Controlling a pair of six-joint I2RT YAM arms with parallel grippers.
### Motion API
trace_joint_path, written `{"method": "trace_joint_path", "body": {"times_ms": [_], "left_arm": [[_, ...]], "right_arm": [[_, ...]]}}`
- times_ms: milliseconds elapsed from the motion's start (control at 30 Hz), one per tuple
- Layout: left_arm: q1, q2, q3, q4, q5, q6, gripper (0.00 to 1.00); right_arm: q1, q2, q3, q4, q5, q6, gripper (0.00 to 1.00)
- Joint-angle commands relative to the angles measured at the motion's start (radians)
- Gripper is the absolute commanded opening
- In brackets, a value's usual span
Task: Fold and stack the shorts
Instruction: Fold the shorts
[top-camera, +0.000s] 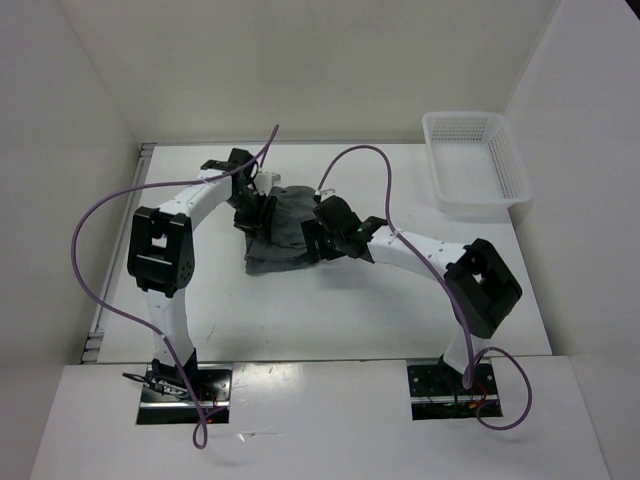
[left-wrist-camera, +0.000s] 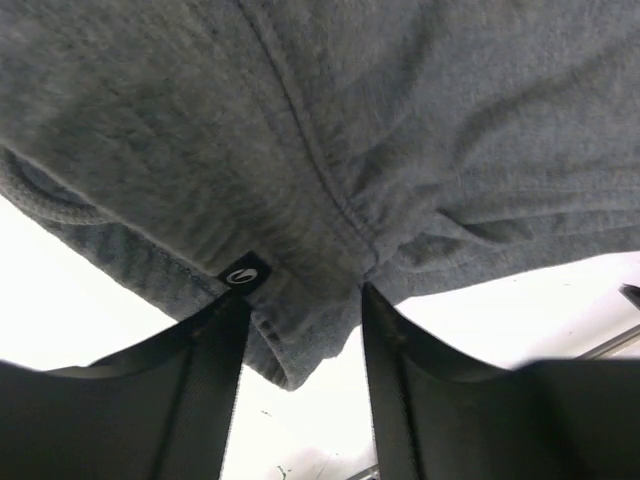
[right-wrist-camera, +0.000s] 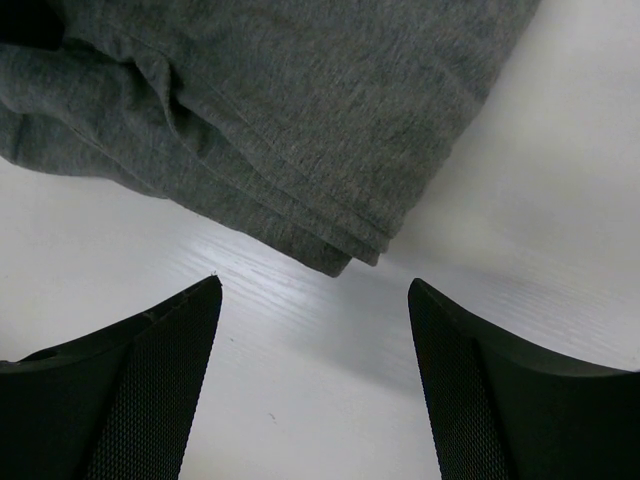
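The grey shorts lie bunched in the middle of the table. My left gripper is at their left edge, with jaws partly closed on the waistband. In the left wrist view, the shorts fill the gap between the fingertips beside a small black label, and a corner hangs down between them. My right gripper is open and empty at the shorts' right side. In the right wrist view, a folded hem corner of the shorts lies on the table just beyond the right gripper, untouched.
A white mesh basket stands at the back right of the table. Purple cables loop over both arms. White walls close in the table's left, back and right sides.
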Motion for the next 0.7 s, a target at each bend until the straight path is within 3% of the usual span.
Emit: {"method": "trace_joint_path", "body": {"times_ms": [0,333,667], "left_arm": [[-0.002,0.003,0.024,-0.006,0.048,0.005,0.53],[-0.002,0.032,0.088,-0.046,0.088,0.005,0.09],[0.044,0.014,0.197,-0.125,0.168,0.005,0.01]], "right_arm": [[-0.002,0.007,-0.024,0.082,-0.02,0.004,0.8],[-0.002,0.036,-0.043,0.136,-0.059,-0.025,0.82],[-0.021,0.124,-0.043,0.243,0.024,0.036,0.8]]}}
